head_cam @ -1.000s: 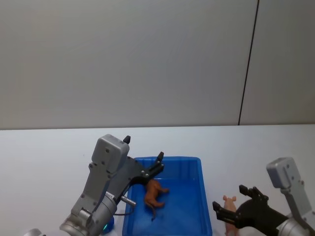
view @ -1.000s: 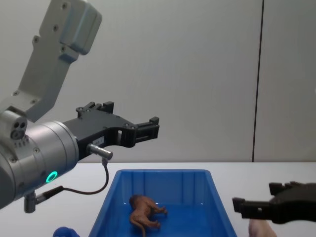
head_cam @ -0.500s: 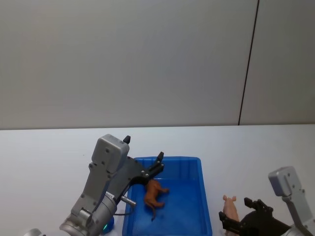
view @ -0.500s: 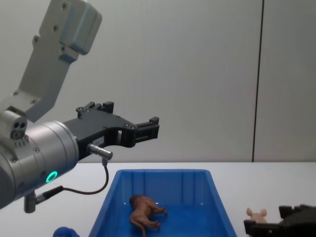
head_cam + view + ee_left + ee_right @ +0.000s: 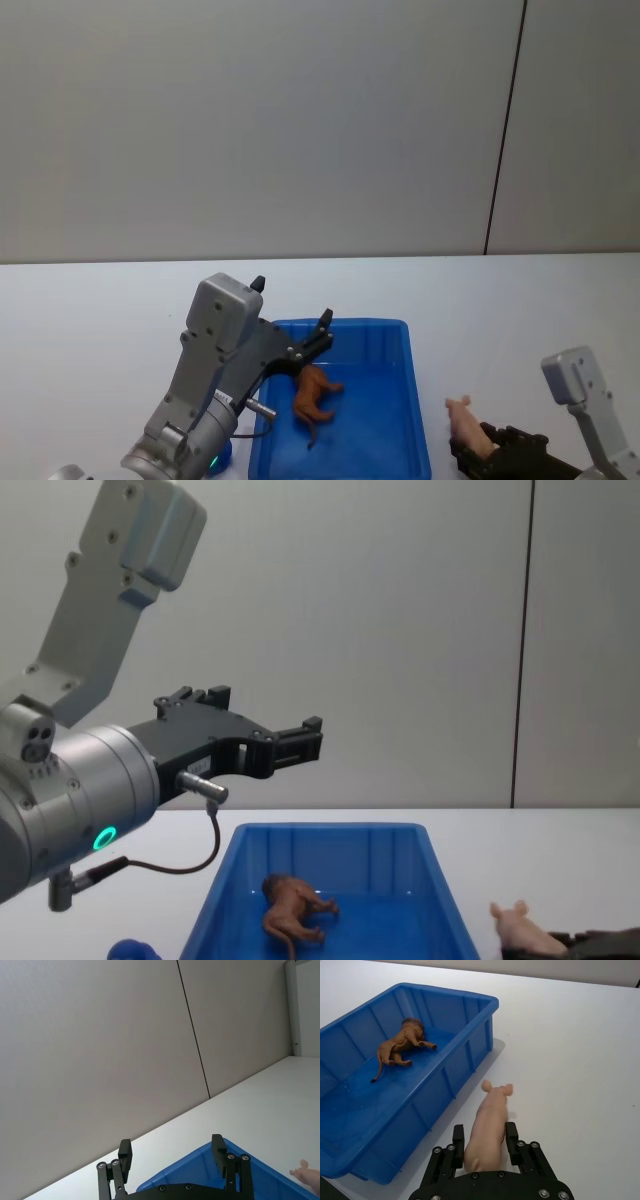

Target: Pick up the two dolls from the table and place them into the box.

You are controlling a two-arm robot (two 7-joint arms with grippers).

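Clamped with the right gripper (image 5: 485,1136) on the pink pig (image 5: 491,1110) at its rump only, table (image 5: 580,1065) beneath, box (image 5: 470,1062) wall just beside, brown animal (image 5: 400,1046) beyond inside it, left gripper (image 5: 172,1152) spread idle farther above: may pivot and slip out on lifting.

table (image 5: 80,300) — plain white | on it — blue box (image 5: 370,324), standing upright

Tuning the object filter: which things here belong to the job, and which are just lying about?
Job: pink pig, clamped by the right gripper; brown animal, lying in the blue bin; table; left gripper, open, raised near the bin.
Lying about: small blue object beside the bin.
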